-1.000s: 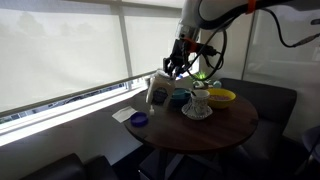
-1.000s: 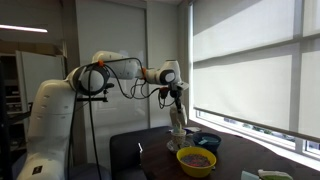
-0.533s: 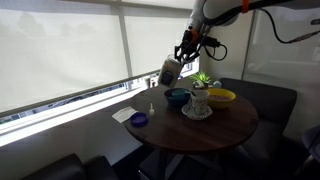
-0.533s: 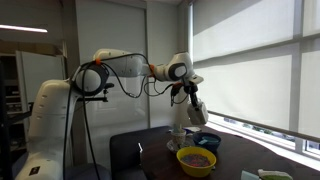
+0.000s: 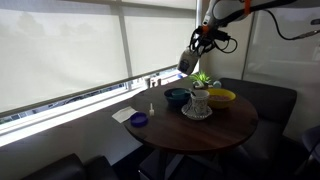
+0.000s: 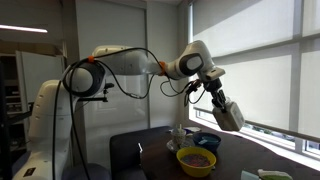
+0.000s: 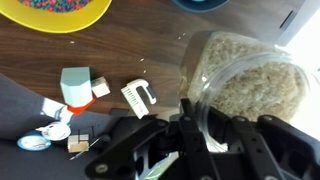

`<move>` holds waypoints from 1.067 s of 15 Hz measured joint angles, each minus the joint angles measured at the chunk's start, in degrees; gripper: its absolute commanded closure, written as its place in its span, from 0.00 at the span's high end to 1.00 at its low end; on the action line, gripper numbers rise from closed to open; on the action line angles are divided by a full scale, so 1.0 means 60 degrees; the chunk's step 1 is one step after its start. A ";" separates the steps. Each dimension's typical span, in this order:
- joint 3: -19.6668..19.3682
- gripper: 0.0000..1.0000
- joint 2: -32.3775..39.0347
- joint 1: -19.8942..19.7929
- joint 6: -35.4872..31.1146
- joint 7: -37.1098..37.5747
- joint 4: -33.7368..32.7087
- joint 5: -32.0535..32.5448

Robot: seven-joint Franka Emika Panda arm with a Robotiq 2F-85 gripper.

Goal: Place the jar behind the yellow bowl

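My gripper (image 5: 201, 42) is shut on the jar (image 5: 187, 61), a clear jar with pale cream contents, and holds it tilted high above the round table. It also shows in an exterior view (image 6: 228, 113) below the gripper (image 6: 213, 94). In the wrist view the jar (image 7: 245, 75) fills the right side between the fingers (image 7: 200, 122). The yellow bowl (image 5: 222, 96) sits on the table's far side, below and apart from the jar. It is near the front in an exterior view (image 6: 197, 160) and at the wrist view's top left (image 7: 60, 12).
A dark teal bowl (image 5: 176, 97), a white cup on a saucer (image 5: 198, 104) and a small plant (image 5: 203, 78) stand on the round wooden table (image 5: 215, 128). A purple item (image 5: 139, 120) and white napkin (image 5: 123, 114) lie near the table's edge. Window blinds stand behind.
My gripper has carried the jar up and across, from low beside the teal bowl to high above the table near the plant and yellow bowl.
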State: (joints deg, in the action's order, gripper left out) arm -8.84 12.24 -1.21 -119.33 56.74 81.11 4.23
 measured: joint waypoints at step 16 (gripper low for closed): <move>-0.0409 0.03 0.2291 -0.0485 0.2408 0.2010 -0.1731 -0.0153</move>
State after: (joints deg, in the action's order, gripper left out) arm -11.29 25.98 -4.12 -104.89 68.80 70.73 3.32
